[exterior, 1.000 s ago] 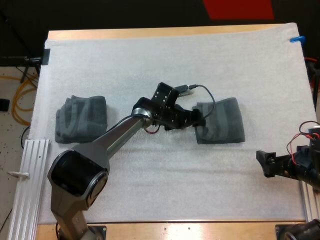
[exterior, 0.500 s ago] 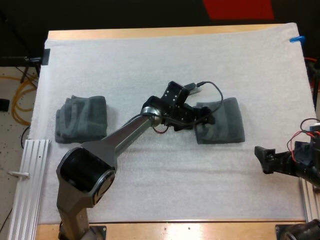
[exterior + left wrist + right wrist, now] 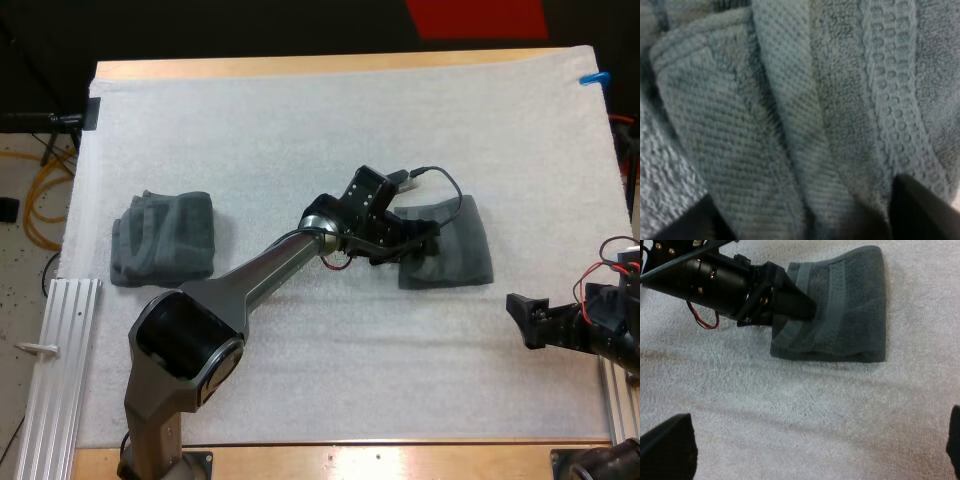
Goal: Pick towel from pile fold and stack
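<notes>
Folded towel (image 3: 455, 250) lies right of centre on the bench (image 3: 300, 120). Left gripper (image 3: 418, 243) fingers clamp its left edge; right gripper (image 3: 522, 318) fingers stand apart, idle. Risk: the one-sided hold lets the layers unfold when lifted.

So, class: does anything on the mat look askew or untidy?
Two things. The left towel is lumpy with uneven edges, not a flat fold. The right towel lies slightly askew, its sides splaying, with the left tool at its left edge.
</notes>
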Robot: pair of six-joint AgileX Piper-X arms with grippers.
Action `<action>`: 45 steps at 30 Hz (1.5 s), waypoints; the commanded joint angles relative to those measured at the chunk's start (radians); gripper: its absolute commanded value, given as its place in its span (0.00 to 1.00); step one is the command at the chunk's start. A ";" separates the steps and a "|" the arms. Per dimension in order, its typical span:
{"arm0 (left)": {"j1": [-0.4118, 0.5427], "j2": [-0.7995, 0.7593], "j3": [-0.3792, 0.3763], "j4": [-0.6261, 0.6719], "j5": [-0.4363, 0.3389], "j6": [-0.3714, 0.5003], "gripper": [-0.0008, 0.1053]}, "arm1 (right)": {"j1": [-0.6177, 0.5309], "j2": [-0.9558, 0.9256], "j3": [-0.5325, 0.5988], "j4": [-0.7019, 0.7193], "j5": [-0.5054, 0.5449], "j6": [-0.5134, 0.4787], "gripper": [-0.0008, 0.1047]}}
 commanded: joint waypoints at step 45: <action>0.799 -0.365 -0.125 0.848 -0.030 0.957 0.01 | -0.004 -0.003 -0.002 -0.092 -0.058 0.042 0.95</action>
